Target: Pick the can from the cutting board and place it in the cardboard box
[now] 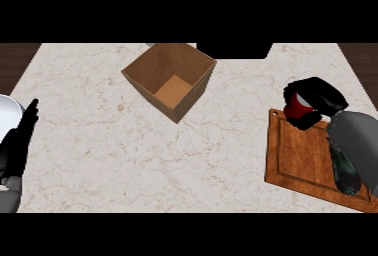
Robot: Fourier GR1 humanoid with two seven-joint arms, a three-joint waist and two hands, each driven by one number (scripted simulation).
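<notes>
Left hand (16, 145) at left edge, fingers straight, pressed together, pointing up, resting. Counter (96, 165) pale marble. Box (171, 80) open, tilted, upper middle. Board (303, 160) at right. Can (298, 107) red, light grey top, at board's upper corner, mostly hidden; axis unclear. Right hand (319, 97) fingers curled round can.

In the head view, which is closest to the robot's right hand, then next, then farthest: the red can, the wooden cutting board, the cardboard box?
1. Red can: inside the right hand.
2. Wooden cutting board: just below it.
3. Open brown cardboard box: far left.
</notes>
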